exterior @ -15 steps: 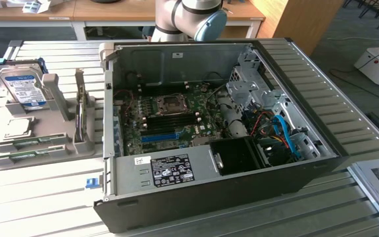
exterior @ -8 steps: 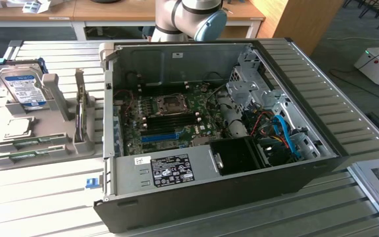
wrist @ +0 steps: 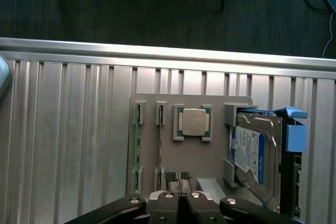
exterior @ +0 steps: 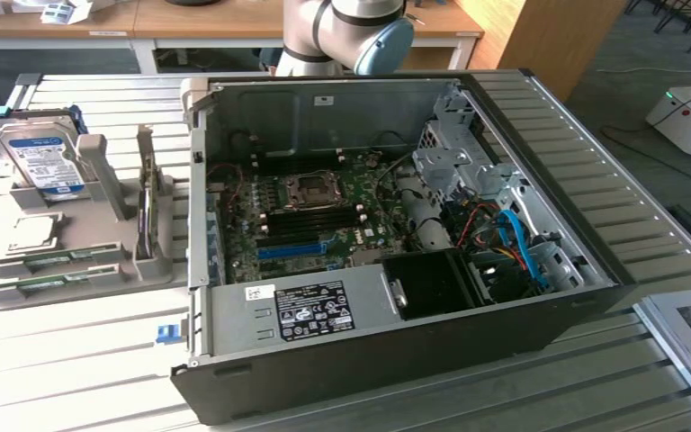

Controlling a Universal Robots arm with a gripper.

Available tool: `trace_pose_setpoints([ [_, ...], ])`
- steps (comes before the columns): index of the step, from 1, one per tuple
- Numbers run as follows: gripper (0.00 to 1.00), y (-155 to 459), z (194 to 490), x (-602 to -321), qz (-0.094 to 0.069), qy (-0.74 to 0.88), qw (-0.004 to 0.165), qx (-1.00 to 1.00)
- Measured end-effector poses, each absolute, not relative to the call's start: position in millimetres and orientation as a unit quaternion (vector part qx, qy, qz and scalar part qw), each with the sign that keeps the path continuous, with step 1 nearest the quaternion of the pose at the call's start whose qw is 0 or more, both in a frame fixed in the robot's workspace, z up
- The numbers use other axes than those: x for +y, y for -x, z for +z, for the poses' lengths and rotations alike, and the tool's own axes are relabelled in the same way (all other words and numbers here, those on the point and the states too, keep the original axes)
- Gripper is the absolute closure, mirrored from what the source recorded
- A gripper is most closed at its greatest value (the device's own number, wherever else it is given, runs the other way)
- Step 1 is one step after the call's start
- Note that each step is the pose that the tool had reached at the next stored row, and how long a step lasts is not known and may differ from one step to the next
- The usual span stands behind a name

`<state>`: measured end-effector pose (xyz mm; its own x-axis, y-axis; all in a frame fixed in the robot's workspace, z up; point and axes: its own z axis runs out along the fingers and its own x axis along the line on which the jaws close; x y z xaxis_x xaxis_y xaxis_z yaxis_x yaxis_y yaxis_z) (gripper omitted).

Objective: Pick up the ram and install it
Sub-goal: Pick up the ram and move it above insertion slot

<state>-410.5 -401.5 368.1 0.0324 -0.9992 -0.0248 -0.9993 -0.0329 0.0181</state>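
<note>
Two slim green ram sticks (exterior: 58, 261) (exterior: 48, 286) lie in the slots of a grey holder tray (exterior: 105, 270) at the exterior view's left. In the wrist view they show edge-on as thin green strips (wrist: 137, 150) (wrist: 159, 145) in the same tray (wrist: 168, 156). My gripper (wrist: 178, 184) hangs above the tray's near edge, shut and holding nothing, its dark fingertips (wrist: 170, 177) pressed together. Part of the arm (exterior: 345, 36) shows behind the open computer case (exterior: 394, 243). The motherboard (exterior: 309, 220) lies inside the case with its dark memory slots bare.
The tray also holds a CPU (wrist: 193, 123), a hard drive in a blue bracket (wrist: 257, 156) and an upright expansion card (exterior: 148, 207). Drive cages and cables (exterior: 502, 234) crowd the case's right side. The ribbed metal table (wrist: 68, 145) ends at an edge beyond the tray.
</note>
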Motion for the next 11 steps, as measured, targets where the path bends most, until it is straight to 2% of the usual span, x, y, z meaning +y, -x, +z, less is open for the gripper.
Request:
trace_pose_setpoints([
  [11, 0.90, 410.5, 367.7, -401.5, 0.015, 0.718, 0.002, 0.695],
])
